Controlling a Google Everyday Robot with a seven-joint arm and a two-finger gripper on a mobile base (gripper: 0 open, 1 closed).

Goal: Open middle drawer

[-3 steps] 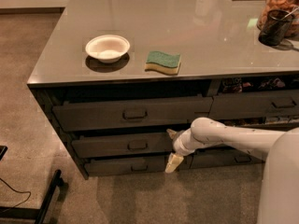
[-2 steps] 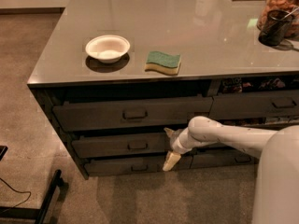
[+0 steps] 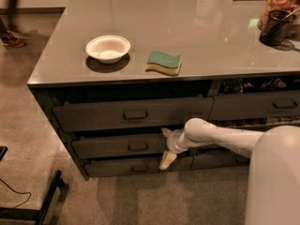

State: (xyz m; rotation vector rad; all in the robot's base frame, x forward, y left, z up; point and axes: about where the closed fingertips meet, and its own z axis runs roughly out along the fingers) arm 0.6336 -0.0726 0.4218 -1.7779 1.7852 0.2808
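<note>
Under the counter [image 3: 211, 46], three drawer fronts are stacked on the left side, and the middle drawer [image 3: 108, 146] is found between the taller top drawer [image 3: 93, 117] and the slimmer bottom drawer [image 3: 117, 167]. Its small loop handle [image 3: 138, 146] is seen at the centre of the front, and nothing is touching it.

The gripper [image 3: 166, 146] is held at the right end of the middle drawer's front, just beside the handle on its right. It is reached in from the right on the pale arm [image 3: 220, 137]. The fingers [image 3: 168, 160] are spread apart, one pointing up and one down, and nothing is held between them.

On the counter, a white bowl [image 3: 108, 48] and a green and yellow sponge [image 3: 163, 62] are set side by side, well apart from the gripper.

The task is judged to be at an early stage. The approach to the drawer has been made, but the handle has not been grasped, and the middle drawer's front is not seen to stand out beyond the others. The gripper is left to be brought sideways onto the handle and closed on it, and the drawer is left to be pulled out.
</note>
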